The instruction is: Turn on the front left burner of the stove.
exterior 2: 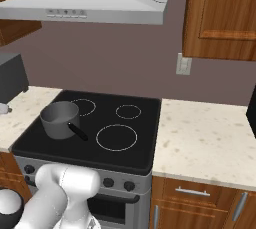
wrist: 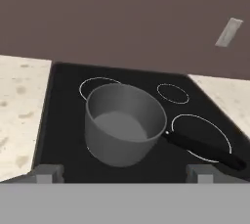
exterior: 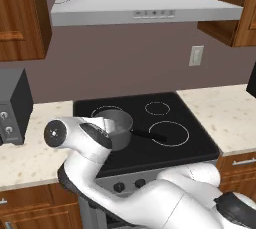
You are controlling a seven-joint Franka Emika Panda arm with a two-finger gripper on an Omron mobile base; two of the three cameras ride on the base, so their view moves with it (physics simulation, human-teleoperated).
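The stove [exterior: 197,138] has a glossy black glass top with thin white rings and a grey steel front with round black knobs [exterior: 119,187]. A grey pot [exterior: 116,125] with a black handle [exterior: 149,135] sits on the front left ring. From the right, the stove [exterior 2: 145,145], its knobs [exterior 2: 108,182] and the pot [exterior 2: 60,119] also show. In the hand view my gripper [wrist: 123,175] is open, its fingertips [wrist: 46,173] wide apart, just in front of the stove's near edge, facing the pot [wrist: 124,123]. My arm's wrist [exterior: 56,133] stands left of the pot.
A grey hood [exterior: 145,3] hangs over the stove. Speckled counters [exterior: 225,113] flank it, with a dark boxy appliance [exterior: 12,105] on the left one. Wooden cabinets [exterior 2: 222,13] hang above, drawers [exterior 2: 192,192] sit below, and an outlet [exterior: 196,55] is on the wall.
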